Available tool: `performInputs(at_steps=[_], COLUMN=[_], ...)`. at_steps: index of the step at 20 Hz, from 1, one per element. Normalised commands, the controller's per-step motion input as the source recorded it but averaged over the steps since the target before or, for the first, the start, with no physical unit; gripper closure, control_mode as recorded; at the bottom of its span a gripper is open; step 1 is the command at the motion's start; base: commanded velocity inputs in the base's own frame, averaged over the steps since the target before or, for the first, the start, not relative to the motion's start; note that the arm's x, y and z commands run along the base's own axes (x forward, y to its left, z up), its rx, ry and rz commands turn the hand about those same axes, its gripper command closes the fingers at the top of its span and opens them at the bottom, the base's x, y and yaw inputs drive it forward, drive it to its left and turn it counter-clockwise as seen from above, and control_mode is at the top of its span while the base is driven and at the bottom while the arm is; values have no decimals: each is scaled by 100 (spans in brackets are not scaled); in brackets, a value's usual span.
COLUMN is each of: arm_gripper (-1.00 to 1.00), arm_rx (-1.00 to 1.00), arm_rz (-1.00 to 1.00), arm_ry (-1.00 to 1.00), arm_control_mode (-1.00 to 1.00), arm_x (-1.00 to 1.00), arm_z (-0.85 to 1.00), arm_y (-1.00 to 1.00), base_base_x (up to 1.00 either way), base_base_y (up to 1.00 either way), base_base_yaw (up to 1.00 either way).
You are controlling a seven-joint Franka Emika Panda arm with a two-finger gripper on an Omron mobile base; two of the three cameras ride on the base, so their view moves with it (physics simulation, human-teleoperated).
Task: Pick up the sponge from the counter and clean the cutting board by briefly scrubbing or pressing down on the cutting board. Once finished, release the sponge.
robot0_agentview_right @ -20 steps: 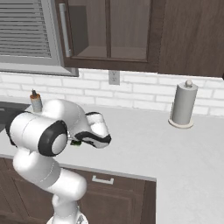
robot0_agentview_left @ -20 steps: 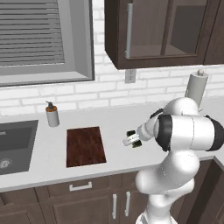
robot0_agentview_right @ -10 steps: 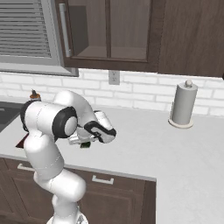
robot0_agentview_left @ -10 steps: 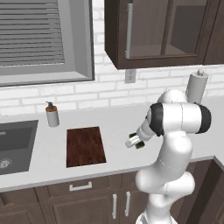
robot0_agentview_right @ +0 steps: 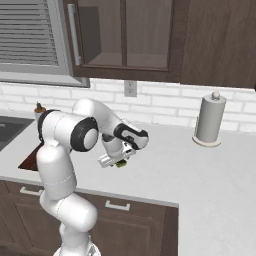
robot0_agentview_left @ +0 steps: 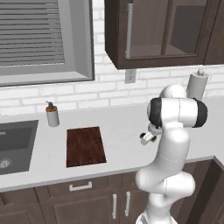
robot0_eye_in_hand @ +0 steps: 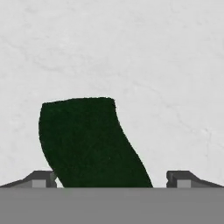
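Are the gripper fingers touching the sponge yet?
Cannot tell. In the hand view the sponge lies between the spread fingertips, nearer one of them, with no clear contact or gap. The right base view is too small to settle it.

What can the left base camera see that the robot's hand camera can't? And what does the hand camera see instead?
Left base view: the wide kitchen, with the cutting board, the sink, the soap bottle and the paper towel roll.
Hand view: a close look at the sponge, its dark green side lying between the two finger tips, which stand wide apart.
Both: the light counter and the gripper, low over it, well to the right of the board.
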Motion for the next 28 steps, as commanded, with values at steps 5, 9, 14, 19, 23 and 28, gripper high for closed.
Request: performInputs(at_steps=[5,9,14,19,23,28], arm_gripper=[-100,-100,-100,-100,-100,-100], arm_rx=[5,12,10,20,24,26], arm_rz=[5,8,8,2,-16,-8], arm_ry=[0,0,0,8,23,31], arm_control_mode=[-100,-100,-100,-100,-100,-100], arm_x=[1,0,-11,-50,-38,-47], arm_z=[43,85,100,100,100,100], arm_y=[-62,-44,-4,39,51,30], base_base_x=[0,0,0,0,0,0], base_base_y=[0,0,0,0,0,0], base_base_yaw=[0,0,0,0,0,0])
